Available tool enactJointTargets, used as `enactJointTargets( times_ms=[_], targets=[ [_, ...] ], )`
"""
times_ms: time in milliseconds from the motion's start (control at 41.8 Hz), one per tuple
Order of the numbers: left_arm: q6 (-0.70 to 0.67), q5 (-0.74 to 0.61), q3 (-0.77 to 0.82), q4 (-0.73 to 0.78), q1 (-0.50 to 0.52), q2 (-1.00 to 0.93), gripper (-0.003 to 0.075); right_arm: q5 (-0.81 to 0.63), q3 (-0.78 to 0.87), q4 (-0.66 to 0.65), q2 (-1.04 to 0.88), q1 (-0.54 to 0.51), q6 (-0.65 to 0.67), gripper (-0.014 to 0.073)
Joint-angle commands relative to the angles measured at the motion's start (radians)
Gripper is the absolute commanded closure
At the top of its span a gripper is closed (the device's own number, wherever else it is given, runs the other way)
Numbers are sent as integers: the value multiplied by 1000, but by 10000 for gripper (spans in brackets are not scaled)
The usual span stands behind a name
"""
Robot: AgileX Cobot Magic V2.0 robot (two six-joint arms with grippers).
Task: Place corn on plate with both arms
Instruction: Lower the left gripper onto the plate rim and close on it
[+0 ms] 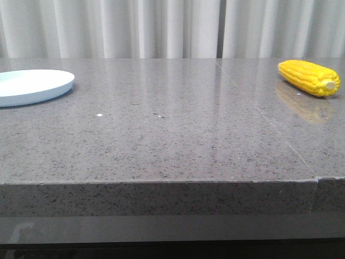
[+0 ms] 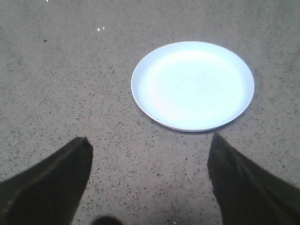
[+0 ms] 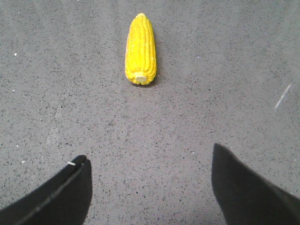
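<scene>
The yellow corn [image 1: 309, 77] lies on the grey stone table at the far right, pale stub end toward the front. In the right wrist view the corn [image 3: 139, 48] lies ahead of my right gripper [image 3: 150, 161], which is open, empty and well short of it. The pale blue-white plate [image 1: 32, 85] sits at the far left, cut by the frame edge. In the left wrist view the plate [image 2: 192, 84] is empty, just beyond my left gripper [image 2: 151, 145], which is open and empty. Neither gripper shows in the front view.
The speckled grey table [image 1: 161, 129] has a seam [image 1: 264, 121] running from back centre to the front right and a thick front edge [image 1: 161, 197]. A white curtain [image 1: 161, 27] hangs behind. Small white specks [image 1: 99, 115] lie on the table.
</scene>
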Motion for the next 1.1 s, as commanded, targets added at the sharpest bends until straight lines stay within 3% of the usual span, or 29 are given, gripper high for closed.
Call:
enactJointTargets(
  times_ms=[0, 239, 478, 1076],
  targets=[
    [0, -52, -84, 31, 1, 99, 227, -73, -32, -10, 10, -7, -8, 33],
    [31, 32, -243, -17, 104, 346, 227, -73, -32, -10, 10, -7, -8, 33],
    [332, 83, -403, -364, 199, 548, 227, -72, -32, -10, 10, -7, -8, 33],
    [332, 114, -632, -413, 195, 884, 227, -72, -32, -10, 10, -7, -8, 33]
  ],
)
